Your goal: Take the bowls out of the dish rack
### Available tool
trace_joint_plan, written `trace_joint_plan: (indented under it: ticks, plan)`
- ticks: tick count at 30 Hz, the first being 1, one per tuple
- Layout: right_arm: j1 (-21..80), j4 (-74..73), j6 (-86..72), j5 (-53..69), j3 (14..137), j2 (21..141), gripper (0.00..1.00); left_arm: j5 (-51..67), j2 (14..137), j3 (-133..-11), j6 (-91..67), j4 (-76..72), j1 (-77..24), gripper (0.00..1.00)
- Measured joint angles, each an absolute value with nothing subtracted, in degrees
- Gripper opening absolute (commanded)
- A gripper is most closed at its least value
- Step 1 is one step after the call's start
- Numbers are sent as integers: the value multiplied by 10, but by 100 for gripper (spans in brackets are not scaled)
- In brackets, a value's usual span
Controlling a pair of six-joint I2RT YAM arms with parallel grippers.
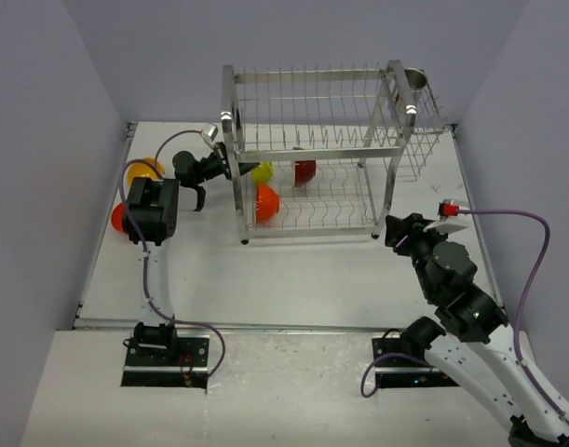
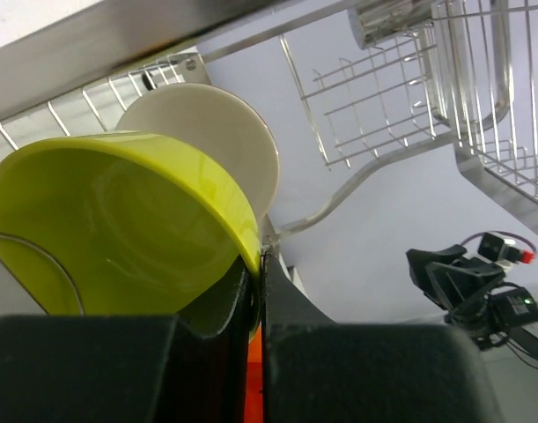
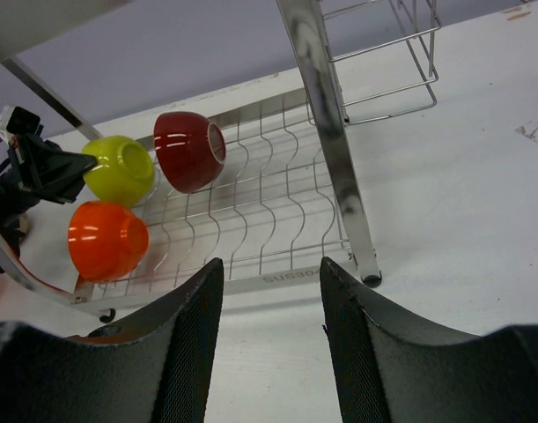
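Note:
The steel wire dish rack [image 1: 393,112] stands at the back of the table. On its lower tier sit a lime-green bowl [image 1: 262,171], a dark red bowl [image 1: 304,171] and an orange bowl [image 1: 265,203]. My left gripper [image 1: 228,165] reaches in from the rack's left end. In the left wrist view it [image 2: 260,264] is shut on the rim of the lime-green bowl [image 2: 119,220], with the whitish inside of the dark red bowl [image 2: 238,132] right behind. My right gripper [image 3: 270,264] stands open and empty over the table, by the rack's front right post [image 3: 335,150].
A yellow-orange bowl [image 1: 144,169] and an orange-red bowl [image 1: 118,218] lie on the table at the left, partly hidden by the left arm. A small metal cup [image 1: 416,79] sits in the rack's side basket. Walls close in the table on three sides.

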State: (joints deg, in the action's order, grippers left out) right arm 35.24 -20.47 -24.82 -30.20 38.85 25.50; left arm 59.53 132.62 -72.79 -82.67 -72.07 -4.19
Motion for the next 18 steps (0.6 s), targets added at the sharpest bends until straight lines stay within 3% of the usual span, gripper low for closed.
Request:
trace_joint_plan:
  ticks: [18]
  plan:
    - [352, -197, -248, -302, 379, 268, 49, 648, 1392, -822, -913, -770, -46, 0]
